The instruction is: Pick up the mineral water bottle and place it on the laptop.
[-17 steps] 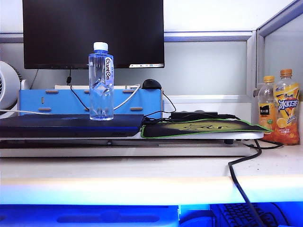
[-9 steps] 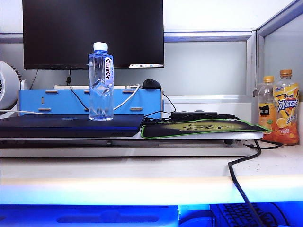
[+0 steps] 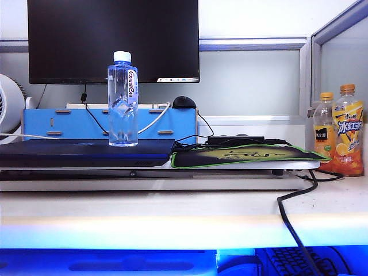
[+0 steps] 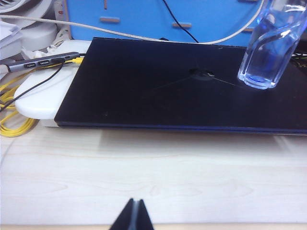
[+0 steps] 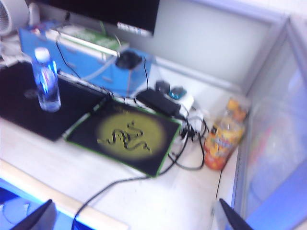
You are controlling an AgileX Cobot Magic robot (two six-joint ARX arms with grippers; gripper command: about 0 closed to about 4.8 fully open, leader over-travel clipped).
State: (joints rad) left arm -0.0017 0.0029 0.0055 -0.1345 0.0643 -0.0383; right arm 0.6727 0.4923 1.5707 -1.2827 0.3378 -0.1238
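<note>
Pale wood-grain desk (image 3: 172, 215) fills the foreground before a grey partition wall, with a large black monitor screen (image 3: 112, 39) standing at the back. Below the screen lies the thin, flat, dark navy-black laptop (image 3: 86, 153), lid closed, and just beside it on the right sits a dark mouse pad with a green edge and a yellow-green snake emblem (image 5: 125, 135). Behind the laptop stands a blue organiser box (image 3: 109, 124) with cables draped over it. Two orange drink bottles with orange caps (image 3: 339, 131) stand against the right-hand partition, well apart from the laptop. The small clear mineral water bottle with a white cap and bluish tint (image 3: 122, 99) stands upright on the laptop lid, toward the side nearest the mouse pad, untouched by either arm. The left gripper (image 4: 132, 216) hangs low over the bare desk in front of the laptop, its dark fingers pressed together. The right gripper (image 5: 134, 218) hovers high above the desk's front edge, its fingers (image 5: 41, 216) spread wide and holding nothing.
</note>
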